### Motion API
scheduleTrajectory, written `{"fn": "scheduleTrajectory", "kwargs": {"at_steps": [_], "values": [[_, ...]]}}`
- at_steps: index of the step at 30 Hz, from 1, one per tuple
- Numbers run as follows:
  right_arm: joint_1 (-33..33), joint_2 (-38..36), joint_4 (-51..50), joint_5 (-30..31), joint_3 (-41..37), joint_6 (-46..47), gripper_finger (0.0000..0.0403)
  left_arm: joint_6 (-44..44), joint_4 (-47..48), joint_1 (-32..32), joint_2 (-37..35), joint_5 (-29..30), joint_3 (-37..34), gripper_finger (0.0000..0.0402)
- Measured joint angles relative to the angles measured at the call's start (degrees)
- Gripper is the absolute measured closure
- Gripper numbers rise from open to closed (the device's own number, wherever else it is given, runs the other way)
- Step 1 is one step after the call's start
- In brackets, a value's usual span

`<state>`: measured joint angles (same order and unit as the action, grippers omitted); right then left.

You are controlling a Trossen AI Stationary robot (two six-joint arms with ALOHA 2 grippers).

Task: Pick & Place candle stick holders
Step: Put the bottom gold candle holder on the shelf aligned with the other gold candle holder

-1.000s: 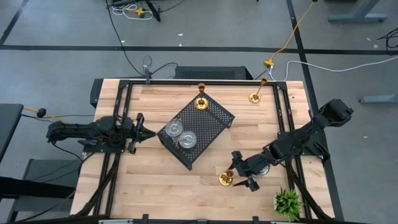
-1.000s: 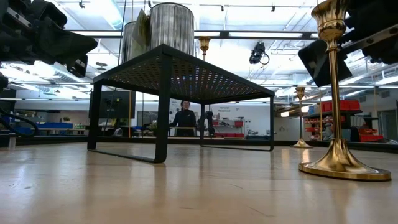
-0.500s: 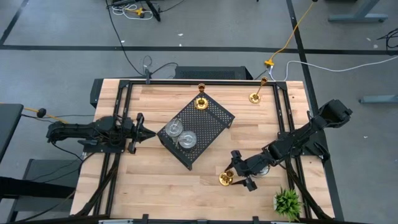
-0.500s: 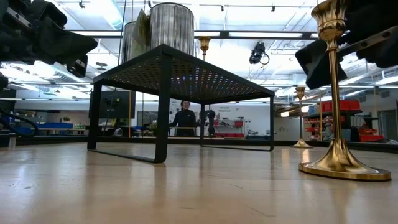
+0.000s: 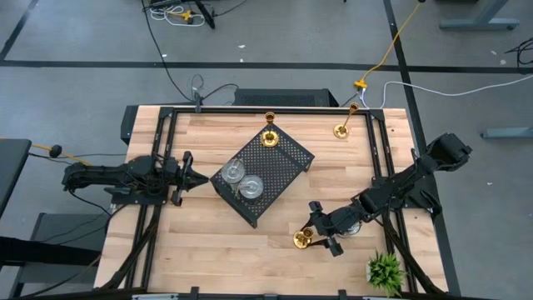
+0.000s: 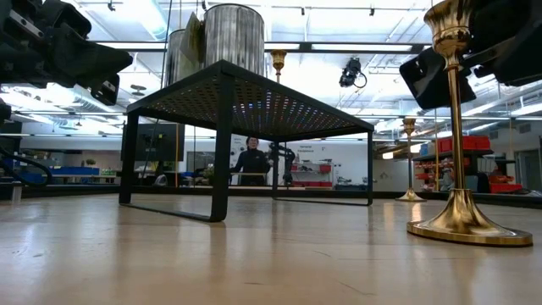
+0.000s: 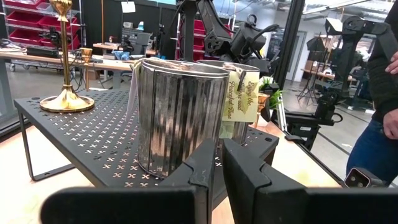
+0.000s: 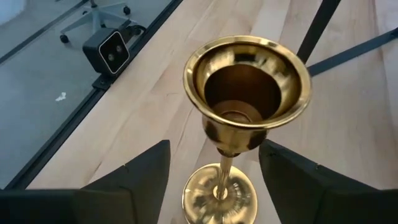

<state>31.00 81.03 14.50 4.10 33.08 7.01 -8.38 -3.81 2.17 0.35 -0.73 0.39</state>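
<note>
High view: a wooden table (image 5: 208,250) with a black perforated tray (image 5: 279,154) standing on legs at its middle, one dark arm at each side.
Already placed: two squat silver holders (image 5: 241,181) stand side by side on the tray, and one gold candle stick holder (image 5: 269,137) stands at the tray's far corner.
Still on the table: a silver holder beneath the right arm; a second gold holder (image 5: 341,130) waits near the far right edge, and a third, the near gold holder (image 5: 301,240), stands on the wood toward the front right, close to a small green plant (image 5: 385,270).
Silver count: two silver holders show on the tray; a third shows partly, on the table beneath the right arm.
Right gripper: the right gripper (image 5: 320,233) sits at the near gold holder, fingers spread apart on either side of its stem just under the cup (image 8: 245,84), not touching it as far as the right wrist view shows.
Left gripper: the left gripper (image 5: 186,172) waits just beside the tray's left side, pointed at the silver pair, its fingers drawn together with nothing between them.
Progress, as judged: three holders appear placed on the tray and two gold ones and a silver one remain; the grasp on the near one seems about to be made but is not yet made.
</note>
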Motion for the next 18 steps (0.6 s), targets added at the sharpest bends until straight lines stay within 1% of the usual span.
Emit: {"fn": "scheduleTrajectory", "kwargs": {"at_steps": [11, 18], "values": [[0.0, 0.0, 0.0, 0.0, 0.0, 0.0, 0.0199, 0.0, 0.0, 0.0, 0.0, 0.0, 0.0, 0.0362], [0.0, 0.0, 0.0, 0.0, 0.0, 0.0, 0.0218, 0.0, 0.0, 0.0, 0.0, 0.0, 0.0, 0.0362]]}}
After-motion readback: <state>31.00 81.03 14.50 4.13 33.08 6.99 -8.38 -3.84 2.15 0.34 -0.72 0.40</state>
